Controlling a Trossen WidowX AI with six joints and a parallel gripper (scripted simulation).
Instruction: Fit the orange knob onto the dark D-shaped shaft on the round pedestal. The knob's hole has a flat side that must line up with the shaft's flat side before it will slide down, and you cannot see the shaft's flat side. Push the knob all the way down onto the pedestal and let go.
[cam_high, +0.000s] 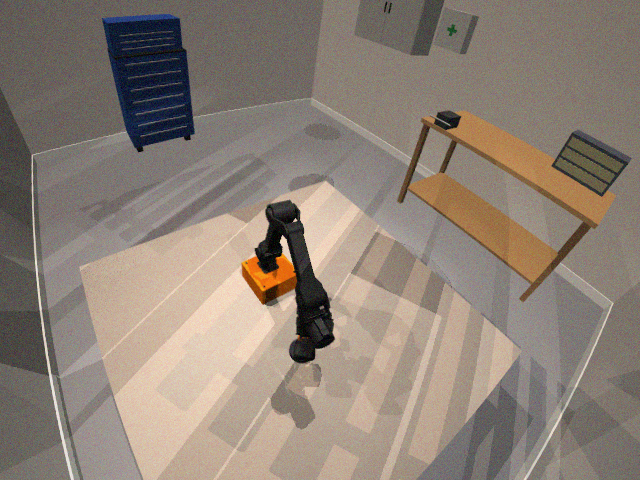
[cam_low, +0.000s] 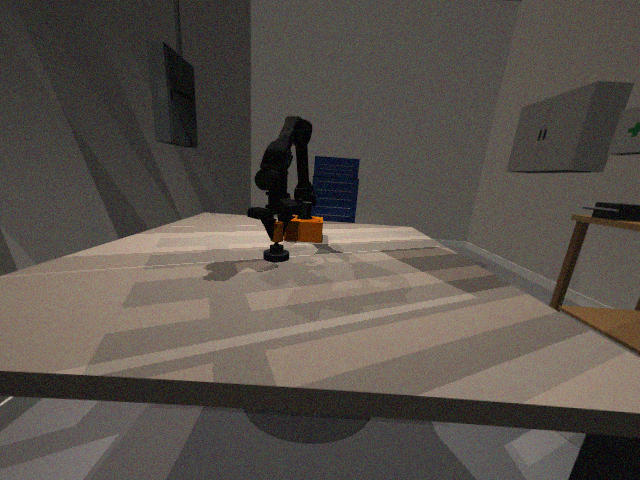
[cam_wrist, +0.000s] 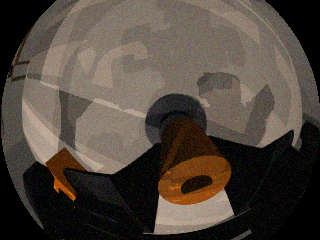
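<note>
The orange knob (cam_low: 278, 230) (cam_wrist: 194, 167) is upright between the fingers of my gripper (cam_low: 276, 236) (cam_wrist: 183, 144), which is shut on it. The hole with a flat side shows in the knob's top face in the wrist view. The dark round pedestal (cam_low: 276, 256) (cam_wrist: 175, 102) is below the knob. A short dark shaft (cam_low: 276, 247) shows between the knob's lower end and the pedestal in the exterior view, so the knob is not down on the pedestal. Whether the knob's lower end is around the shaft's top or just above it, I cannot tell. The shaft's flat side is hidden.
The arm's base stands on an orange box (cam_high: 271, 281) (cam_low: 310, 229) behind the pedestal. A blue drawer cabinet (cam_high: 155, 87) (cam_low: 336, 191) and a wooden workbench (cam_high: 511, 160) stand away from the table.
</note>
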